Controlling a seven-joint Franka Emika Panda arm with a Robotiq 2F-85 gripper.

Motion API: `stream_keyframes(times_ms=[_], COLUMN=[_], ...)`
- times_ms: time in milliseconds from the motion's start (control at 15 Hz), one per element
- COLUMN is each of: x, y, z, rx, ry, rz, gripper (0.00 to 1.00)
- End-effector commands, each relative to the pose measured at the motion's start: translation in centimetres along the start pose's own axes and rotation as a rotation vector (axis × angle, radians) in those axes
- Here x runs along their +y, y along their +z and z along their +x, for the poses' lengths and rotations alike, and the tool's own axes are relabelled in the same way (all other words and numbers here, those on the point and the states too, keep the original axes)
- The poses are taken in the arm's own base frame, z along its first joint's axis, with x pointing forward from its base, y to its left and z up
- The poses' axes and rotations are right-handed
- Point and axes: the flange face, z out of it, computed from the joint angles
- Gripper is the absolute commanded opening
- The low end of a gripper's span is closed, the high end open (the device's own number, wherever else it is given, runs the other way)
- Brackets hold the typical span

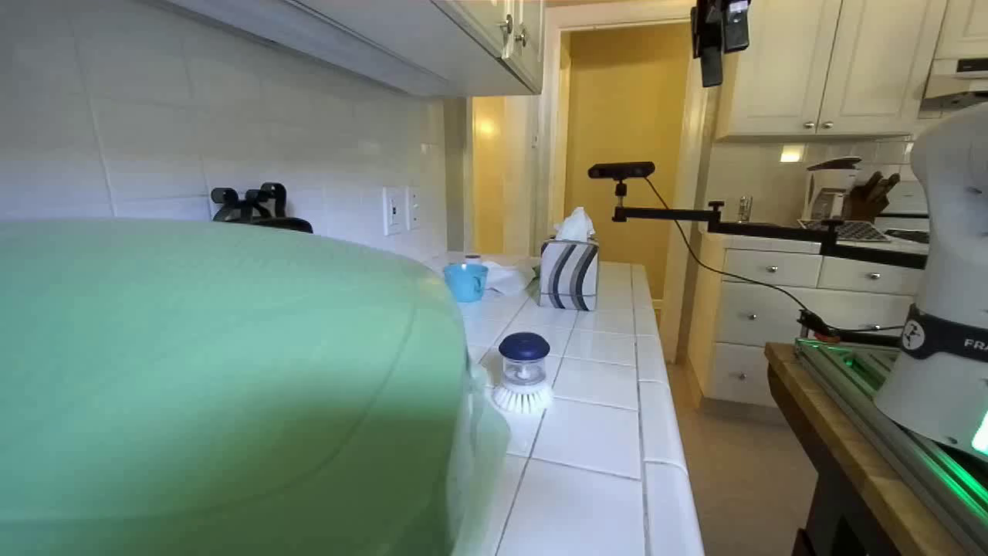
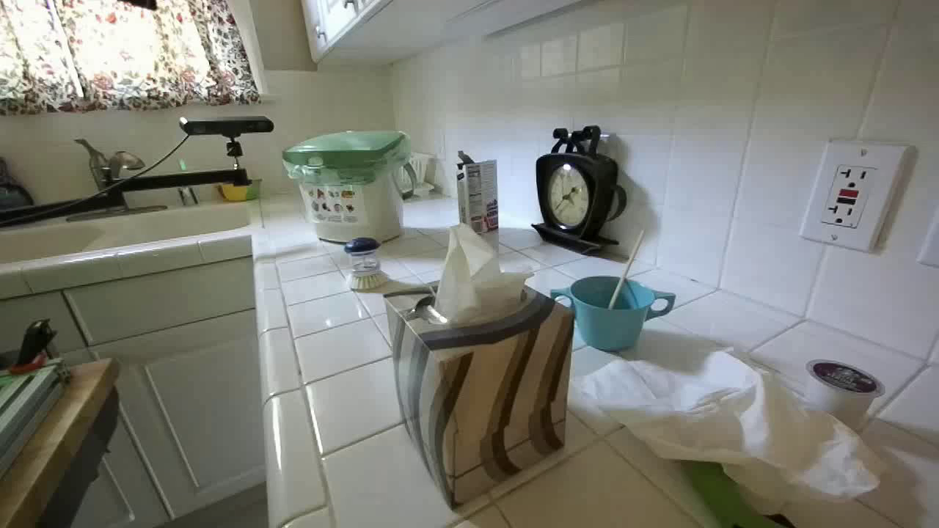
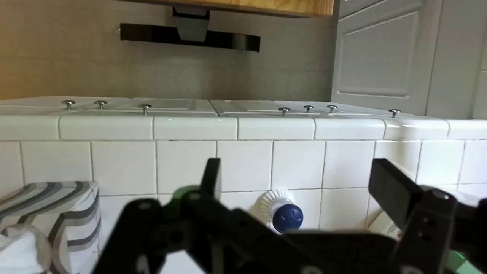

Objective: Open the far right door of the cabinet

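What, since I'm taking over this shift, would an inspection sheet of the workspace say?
Surface: white-tiled counter, clutter standing on it.
Job's things: cabinet overhead; its far right door looks shut.
Clutter: dish brush bristles down, striped tissue box, blue cup with a stick in it, crumpled white sheet, black clock, green-lidded container.
Pincer: open, nothing held.
Cables: in both exterior views, a cable runs from a boom-mounted camera.
Surroundings: sink, floral curtain, wood-topped bench.
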Motion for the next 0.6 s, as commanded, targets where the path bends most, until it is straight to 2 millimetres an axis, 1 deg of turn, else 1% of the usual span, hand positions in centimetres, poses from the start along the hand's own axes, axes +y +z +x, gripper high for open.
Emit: stream_keyframes(times_ms=[0, 400, 533], x=[0.00, -0.01, 0.52], y=[-0.13, -0.17, -1.03], z=[-0.01, -0.04, -0.13], rx=[0.000, 0.002, 0.023], ry=[0.000, 0.000, 0.031], rz=[0.000, 0.000, -0.046], gripper=[1.00, 1.00, 1.00])
